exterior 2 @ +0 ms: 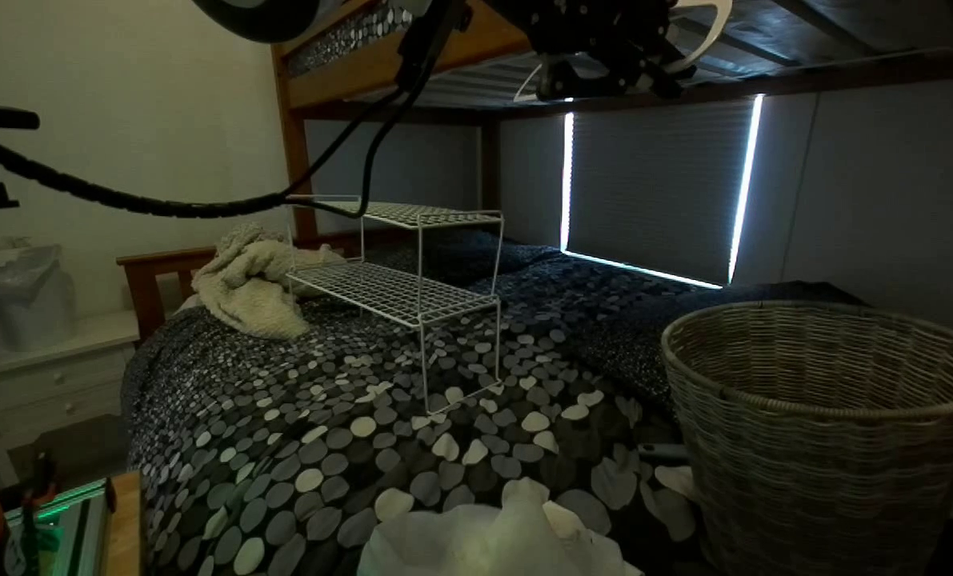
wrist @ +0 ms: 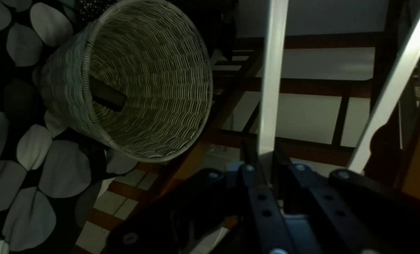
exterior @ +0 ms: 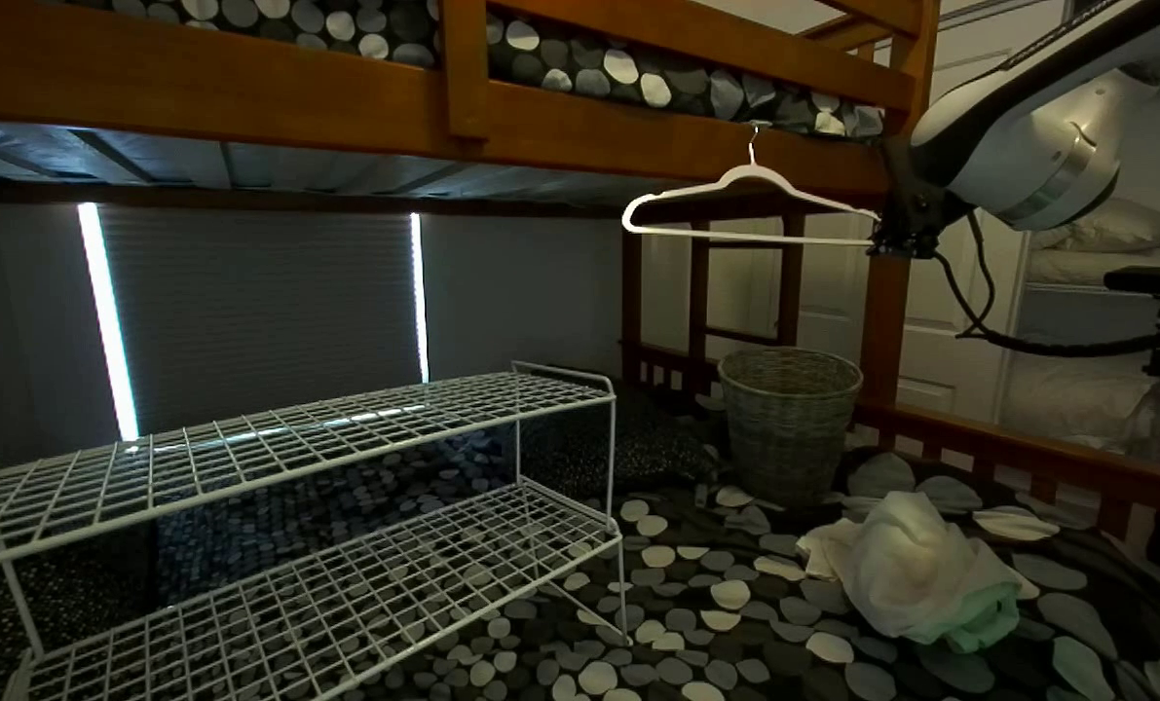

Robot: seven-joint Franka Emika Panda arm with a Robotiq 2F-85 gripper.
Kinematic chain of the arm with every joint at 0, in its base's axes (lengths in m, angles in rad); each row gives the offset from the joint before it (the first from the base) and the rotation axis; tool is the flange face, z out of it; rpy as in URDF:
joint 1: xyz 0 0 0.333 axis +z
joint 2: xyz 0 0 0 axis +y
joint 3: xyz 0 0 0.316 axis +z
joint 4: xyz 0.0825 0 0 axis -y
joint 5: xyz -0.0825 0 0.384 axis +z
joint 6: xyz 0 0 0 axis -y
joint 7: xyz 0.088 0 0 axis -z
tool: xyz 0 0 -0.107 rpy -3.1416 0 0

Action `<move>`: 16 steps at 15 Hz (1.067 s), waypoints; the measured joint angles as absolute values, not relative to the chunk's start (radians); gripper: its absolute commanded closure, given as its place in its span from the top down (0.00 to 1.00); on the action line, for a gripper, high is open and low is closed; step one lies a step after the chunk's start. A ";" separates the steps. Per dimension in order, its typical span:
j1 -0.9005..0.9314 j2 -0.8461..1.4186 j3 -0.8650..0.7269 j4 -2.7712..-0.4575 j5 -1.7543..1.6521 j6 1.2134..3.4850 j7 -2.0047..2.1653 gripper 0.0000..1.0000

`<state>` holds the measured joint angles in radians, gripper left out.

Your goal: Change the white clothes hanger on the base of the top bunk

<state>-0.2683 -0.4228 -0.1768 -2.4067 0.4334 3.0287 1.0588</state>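
The white clothes hanger [exterior: 753,172] is upright below the bedding in an exterior view, its hook at the top edge of the brown rail of the top bunk's base [exterior: 560,122]. I cannot tell whether the hook rests over the rail. My gripper [exterior: 877,239] is at the hanger's right end, which it hides. In the wrist view the gripper [wrist: 265,151] is shut on the hanger's straight bottom bar [wrist: 273,70]. In an exterior view the gripper [exterior 2: 612,68] hides most of the hanger [exterior 2: 714,32], with the rail [exterior 2: 476,36] behind.
A wicker basket [exterior: 792,428] stands on the lower bed under the hanger; a dark block [wrist: 107,95] lies inside. A white wire rack [exterior: 394,409] and a pale cloth bundle [exterior: 916,574] are also on the bed. A black cable [exterior: 1057,348] loops below the arm.
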 measured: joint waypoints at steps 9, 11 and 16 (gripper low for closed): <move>-0.243 -0.449 -0.155 -2.400 0.435 2.981 1.047 0.90; -0.206 -0.474 -0.174 -2.393 0.445 2.904 1.014 1.00; -0.195 -0.585 -0.196 -2.380 0.415 2.516 0.926 1.00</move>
